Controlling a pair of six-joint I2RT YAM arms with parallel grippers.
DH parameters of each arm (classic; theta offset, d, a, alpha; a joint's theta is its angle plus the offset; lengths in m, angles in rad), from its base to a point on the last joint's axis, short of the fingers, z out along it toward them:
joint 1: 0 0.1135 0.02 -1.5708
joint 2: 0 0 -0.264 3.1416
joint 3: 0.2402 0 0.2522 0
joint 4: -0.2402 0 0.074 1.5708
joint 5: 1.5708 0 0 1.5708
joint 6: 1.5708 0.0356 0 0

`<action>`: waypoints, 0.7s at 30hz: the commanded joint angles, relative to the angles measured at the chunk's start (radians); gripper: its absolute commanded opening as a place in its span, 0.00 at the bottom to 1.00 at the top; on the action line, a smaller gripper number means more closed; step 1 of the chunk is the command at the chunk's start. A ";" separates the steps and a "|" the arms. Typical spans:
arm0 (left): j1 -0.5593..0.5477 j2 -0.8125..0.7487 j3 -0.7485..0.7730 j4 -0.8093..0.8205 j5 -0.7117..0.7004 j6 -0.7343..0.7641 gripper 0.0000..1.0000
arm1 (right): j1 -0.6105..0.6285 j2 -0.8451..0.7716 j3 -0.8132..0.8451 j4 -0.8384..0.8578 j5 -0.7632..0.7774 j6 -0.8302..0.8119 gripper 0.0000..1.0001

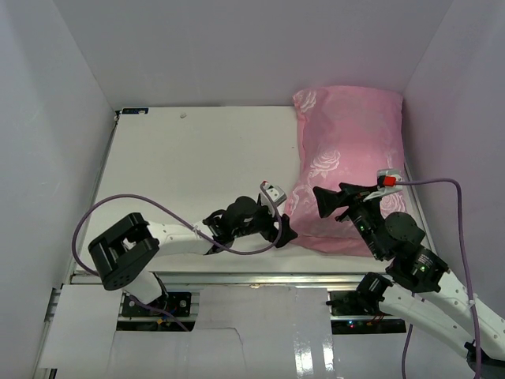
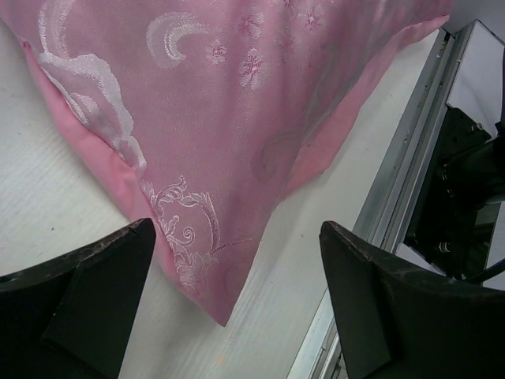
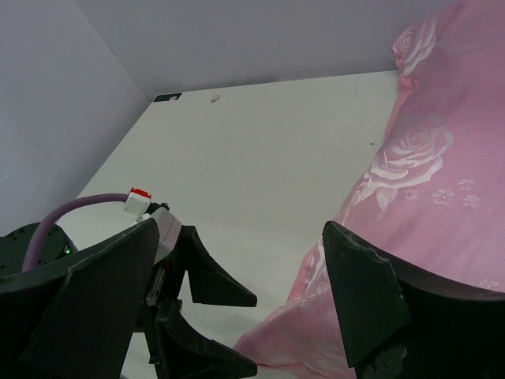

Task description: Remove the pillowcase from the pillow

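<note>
Two tools flank the near end of the pillowcase (image 1: 347, 150), which lies plump along the table's (image 1: 197, 158) right side, the pillow presumably inside, unseen. The left gripper (image 1: 280, 229) is at its near-left corner and the right gripper (image 1: 338, 197) above it.

Left wrist: jaws apart, astride a thin, limp corner flap. It looks light and likely slick; pinch there.

Right wrist: jaws spread, empty. I cannot find the opening.

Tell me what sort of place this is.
Probably a robot lab test cell: plain white walls enclose a white table, and the left arm and right arm sit at its near edge.
</note>
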 commanded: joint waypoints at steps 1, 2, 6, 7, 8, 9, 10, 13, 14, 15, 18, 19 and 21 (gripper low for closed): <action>-0.004 0.016 0.043 0.012 0.057 -0.017 0.92 | 0.003 -0.022 -0.012 0.001 -0.009 0.002 0.90; -0.004 0.024 0.047 -0.008 0.062 -0.019 0.87 | 0.002 -0.022 -0.013 0.002 -0.007 0.002 0.90; -0.004 0.064 0.090 -0.085 0.049 -0.024 0.47 | 0.002 -0.012 -0.007 0.002 -0.007 0.002 0.91; -0.004 0.064 0.093 -0.097 0.045 -0.027 0.39 | 0.002 -0.010 -0.006 0.002 -0.010 0.002 0.91; -0.003 0.065 0.092 -0.109 0.045 -0.025 0.35 | 0.002 -0.010 -0.006 0.002 -0.012 0.002 0.90; -0.003 0.064 0.092 -0.111 0.058 -0.024 0.29 | 0.002 -0.012 -0.007 0.001 -0.018 0.003 0.91; -0.004 0.058 0.086 -0.111 0.071 -0.024 0.24 | 0.002 -0.013 -0.009 0.001 -0.021 0.003 0.90; -0.003 0.038 0.080 -0.113 0.094 -0.027 0.00 | 0.003 -0.024 -0.016 0.001 -0.024 0.006 0.90; -0.004 0.029 0.077 -0.113 0.086 -0.033 0.00 | 0.002 -0.027 -0.020 0.001 -0.023 0.008 0.90; -0.004 0.020 0.071 -0.113 0.077 -0.039 0.00 | 0.002 -0.033 -0.021 0.001 -0.023 0.009 0.90; -0.003 -0.036 0.041 -0.120 0.007 -0.053 0.00 | 0.002 -0.051 -0.032 -0.001 -0.026 0.014 0.91; -0.003 -0.054 0.035 -0.143 -0.073 -0.060 0.00 | 0.002 -0.055 -0.035 -0.001 -0.024 0.017 0.91; 0.000 -0.120 0.018 -0.186 -0.200 -0.086 0.00 | 0.002 -0.061 -0.044 0.002 -0.010 0.019 0.91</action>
